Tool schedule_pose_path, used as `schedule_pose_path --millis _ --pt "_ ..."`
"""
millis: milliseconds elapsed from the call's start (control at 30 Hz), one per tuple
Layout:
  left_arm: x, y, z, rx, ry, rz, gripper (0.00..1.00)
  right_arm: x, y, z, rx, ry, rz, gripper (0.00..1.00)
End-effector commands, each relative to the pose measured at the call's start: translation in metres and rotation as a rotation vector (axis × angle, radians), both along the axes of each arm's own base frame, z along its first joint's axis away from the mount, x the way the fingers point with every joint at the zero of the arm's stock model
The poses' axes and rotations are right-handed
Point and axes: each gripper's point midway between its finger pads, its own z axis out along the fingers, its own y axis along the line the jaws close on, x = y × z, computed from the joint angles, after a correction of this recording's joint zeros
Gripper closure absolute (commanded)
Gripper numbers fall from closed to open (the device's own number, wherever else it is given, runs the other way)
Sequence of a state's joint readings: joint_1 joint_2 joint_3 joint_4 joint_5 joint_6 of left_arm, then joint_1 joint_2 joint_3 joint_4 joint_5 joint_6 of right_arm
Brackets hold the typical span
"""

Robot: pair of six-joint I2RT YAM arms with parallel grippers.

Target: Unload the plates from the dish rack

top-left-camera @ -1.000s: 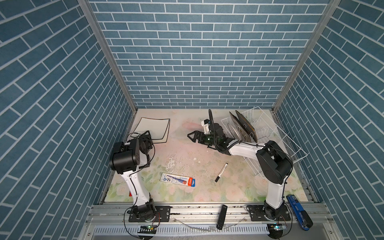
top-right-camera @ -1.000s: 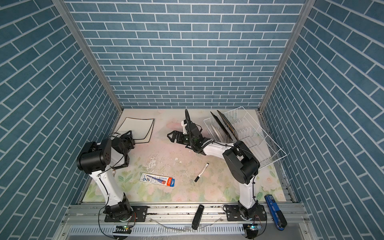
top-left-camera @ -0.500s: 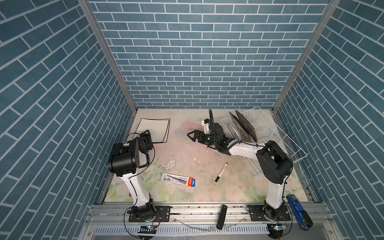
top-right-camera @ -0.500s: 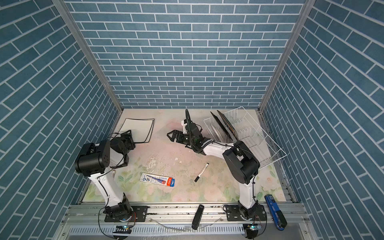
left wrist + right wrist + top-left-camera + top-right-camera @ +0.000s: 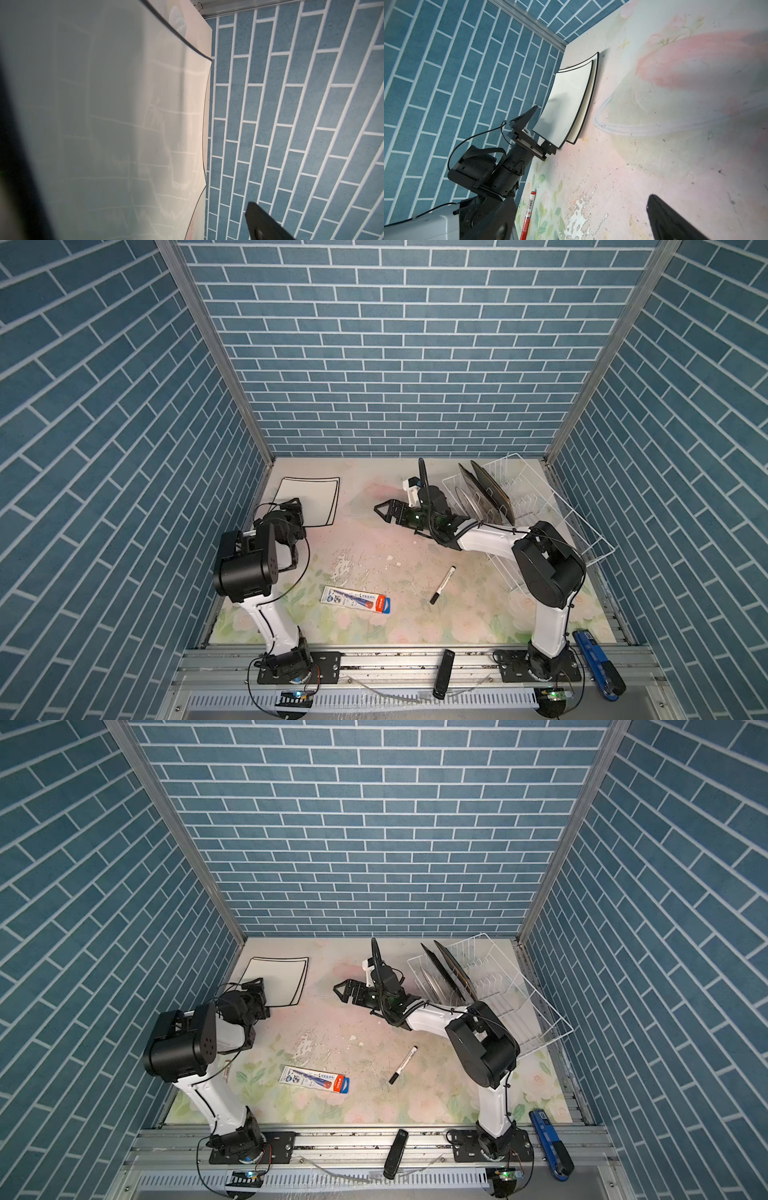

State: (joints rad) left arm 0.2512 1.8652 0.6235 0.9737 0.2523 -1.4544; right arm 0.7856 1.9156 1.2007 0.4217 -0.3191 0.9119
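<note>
Left fingers widened, white plate between them

Nothing really readable here, tbh. The flat packet has blue lettering and a logo on its red end (way too small to make out), and the barcode label on the red pen is just blur.

Two stacked white black-rimmed plates on floral table, left gripper at their edge, jaws apart
</note>
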Motion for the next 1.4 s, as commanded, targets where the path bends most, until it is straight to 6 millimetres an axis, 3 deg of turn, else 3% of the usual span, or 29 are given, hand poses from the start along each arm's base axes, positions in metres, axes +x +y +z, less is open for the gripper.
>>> schedule_pose_path --millis 0,433,1367 --pt "0.002 -0.002 0.005 0.038 0.027 -0.033 0.06 -0.005 0.001 0.016 0.044 -0.006 0.004 0.01" --pt "0.003 -0.009 0.008 0.104 0.114 -0.117 0.00 -0.008 -0.004 0.020 0.055 -0.021 -0.006 0.01" --pt "-0.007 -0.012 -0.019 0.127 0.275 -0.120 0.00 -0.011 -0.009 0.017 0.061 -0.025 -0.017 0.01"
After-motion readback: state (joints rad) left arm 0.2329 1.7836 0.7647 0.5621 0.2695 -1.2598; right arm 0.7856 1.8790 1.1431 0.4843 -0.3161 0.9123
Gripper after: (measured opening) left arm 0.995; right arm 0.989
